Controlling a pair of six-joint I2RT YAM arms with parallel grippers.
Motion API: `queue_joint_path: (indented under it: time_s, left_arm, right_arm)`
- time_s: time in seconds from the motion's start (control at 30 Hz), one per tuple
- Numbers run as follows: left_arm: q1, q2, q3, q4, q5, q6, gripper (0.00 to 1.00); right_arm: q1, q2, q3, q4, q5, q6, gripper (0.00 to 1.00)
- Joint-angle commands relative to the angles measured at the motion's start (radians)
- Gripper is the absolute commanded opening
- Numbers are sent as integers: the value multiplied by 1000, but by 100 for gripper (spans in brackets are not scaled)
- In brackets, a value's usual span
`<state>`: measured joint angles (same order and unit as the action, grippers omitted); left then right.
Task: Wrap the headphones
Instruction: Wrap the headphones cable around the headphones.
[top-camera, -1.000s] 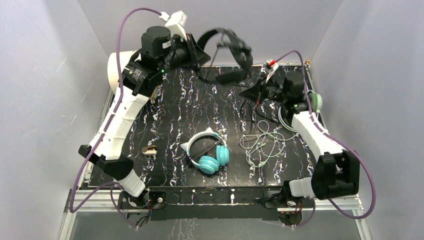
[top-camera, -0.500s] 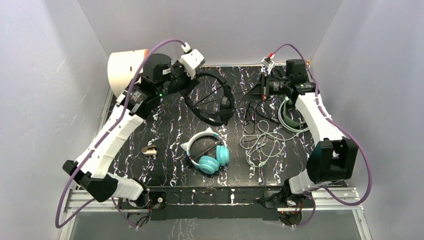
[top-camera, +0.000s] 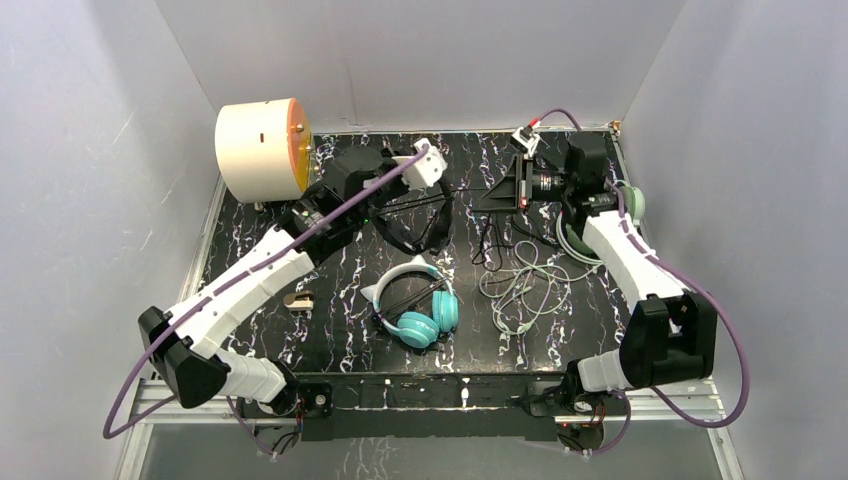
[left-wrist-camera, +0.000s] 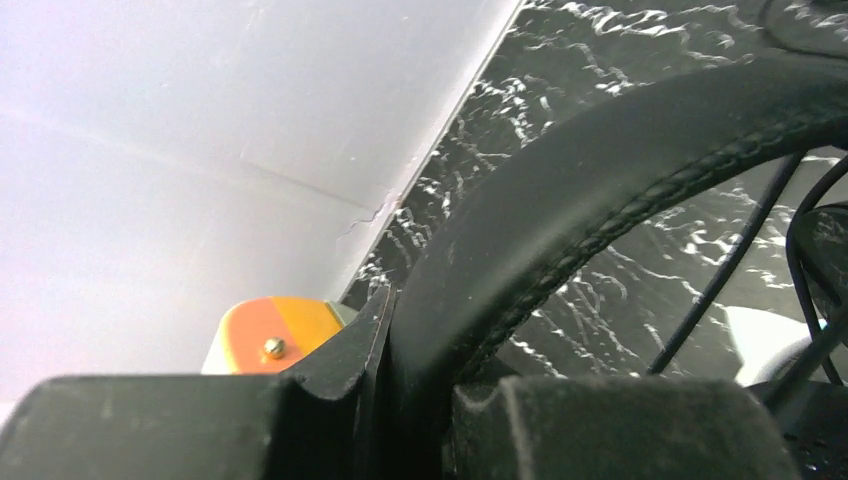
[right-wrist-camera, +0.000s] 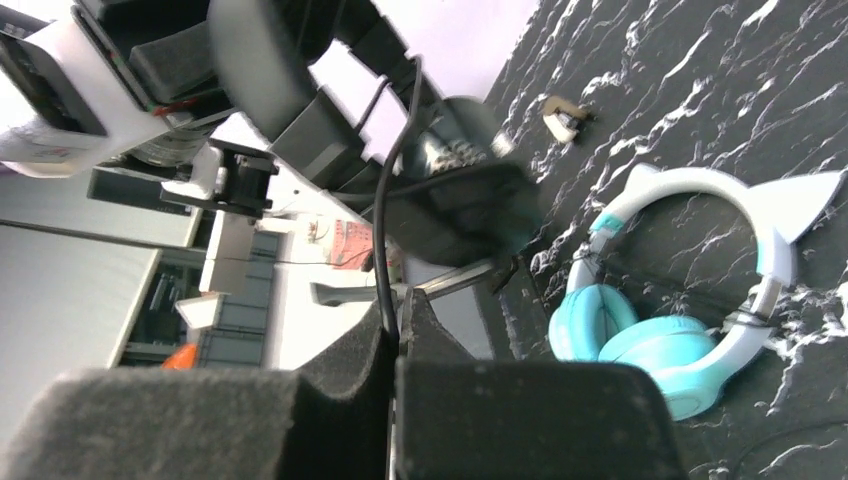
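Left wrist: black headset (left-wrist-camera: 600, 190), stitched curved band.

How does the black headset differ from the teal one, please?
The black headset is plain; the teal headset has a white cat-ear band. The left gripper holds the black one's band and the right gripper pinches its cable; the teal one lies free on the table. Both are over-ear.

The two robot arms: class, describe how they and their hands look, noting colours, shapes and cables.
Both the left arm and the right arm have smooth white link shells joined by chunky black joint housings. A purple cable loops loosely along each arm. The left hand and the right hand each have two blocky, rough-textured dark fingers.
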<state>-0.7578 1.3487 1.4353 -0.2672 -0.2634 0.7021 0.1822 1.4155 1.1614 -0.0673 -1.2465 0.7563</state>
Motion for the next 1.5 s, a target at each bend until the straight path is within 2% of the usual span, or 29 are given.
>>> queue_joint_path:
  time_s: [0.0,0.03,0.13,0.37,0.43,0.63,0.9,1.07,1.13,1.33,1.47]
  left_arm:
    - [-39,-37,-68,224,-259,106,0]
    - [-45,-31,-72,244,-284,97,0]
    - [-64,-5,-70,289,-352,67,0]
    - [-113,104,36,352,-562,-105,0]
    - [-137,144,68,352,-627,-126,0]
    - [-164,242,163,379,-781,-200,0]
    - [-169,275,260,345,-825,-322,0]
    - [-169,296,356,248,-842,-450,0]
    - [-169,305,400,198,-842,-503,0]
    - [-169,315,515,85,-800,-628,0]
    - [-170,297,565,-4,-752,-773,0]
  right_arm:
    - [15,-72,-156,735,43,592,0]
    - [27,-69,-168,843,55,664,0]
    - [83,-67,-160,839,101,704,0]
    - [151,-146,-126,556,288,523,8]
    - [151,-169,-97,485,334,475,13]
    - [163,-176,-11,364,371,411,18]
    - [165,-208,75,129,417,220,32]
    - [180,-251,38,150,455,175,34]
    - [196,-260,40,147,459,130,41]
    - [233,-304,19,86,456,-48,73]
    - [232,-333,-2,43,489,-174,85]
